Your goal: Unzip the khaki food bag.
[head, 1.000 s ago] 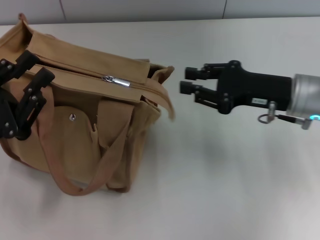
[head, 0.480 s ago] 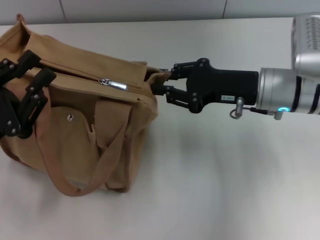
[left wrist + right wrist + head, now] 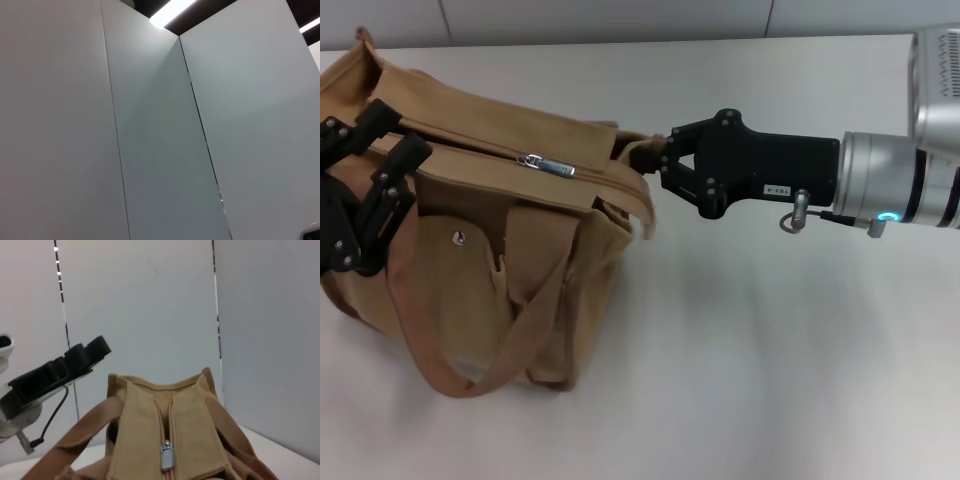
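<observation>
Right gripper point(image 3: 658, 160) pinched on khaki food bag point(image 3: 490, 220) end; zipper pull point(image 3: 550, 166) lies leftward along zip line, nearer it than left gripper point(image 3: 365, 190), part open

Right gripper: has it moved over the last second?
Yes. The right gripper has moved toward the robot's left across the table and shut on the khaki food bag's end.

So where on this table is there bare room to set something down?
The table is bare in front of the right gripper and right of the khaki food bag. A strip behind the bag is also free. The left side is crowded: the bag and the left gripper fill it.
</observation>
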`<action>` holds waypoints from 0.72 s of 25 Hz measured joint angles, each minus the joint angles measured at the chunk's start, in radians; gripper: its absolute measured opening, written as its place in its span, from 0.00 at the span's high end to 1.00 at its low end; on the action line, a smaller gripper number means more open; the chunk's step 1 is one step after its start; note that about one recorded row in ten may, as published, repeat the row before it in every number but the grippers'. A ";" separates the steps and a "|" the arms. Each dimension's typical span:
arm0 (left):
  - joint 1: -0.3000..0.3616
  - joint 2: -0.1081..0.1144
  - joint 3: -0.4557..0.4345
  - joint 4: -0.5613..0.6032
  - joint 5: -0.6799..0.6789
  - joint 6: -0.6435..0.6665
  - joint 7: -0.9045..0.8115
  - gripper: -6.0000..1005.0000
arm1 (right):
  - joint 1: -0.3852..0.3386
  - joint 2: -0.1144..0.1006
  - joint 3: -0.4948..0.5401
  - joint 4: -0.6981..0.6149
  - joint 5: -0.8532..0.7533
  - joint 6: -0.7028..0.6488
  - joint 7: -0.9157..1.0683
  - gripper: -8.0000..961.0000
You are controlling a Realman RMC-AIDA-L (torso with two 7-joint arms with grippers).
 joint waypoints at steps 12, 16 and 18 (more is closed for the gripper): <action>0.020 0.004 0.000 0.000 -0.003 0.020 -0.001 0.69 | -0.152 -0.051 0.103 -0.184 0.036 -0.136 0.159 0.95; 0.021 0.004 0.000 0.000 -0.002 0.032 -0.001 0.68 | -0.172 -0.093 0.158 -0.185 0.033 -0.150 0.209 0.94; 0.021 0.004 0.000 0.000 -0.002 0.036 -0.003 0.68 | -0.182 -0.111 0.183 -0.187 0.032 -0.152 0.233 0.93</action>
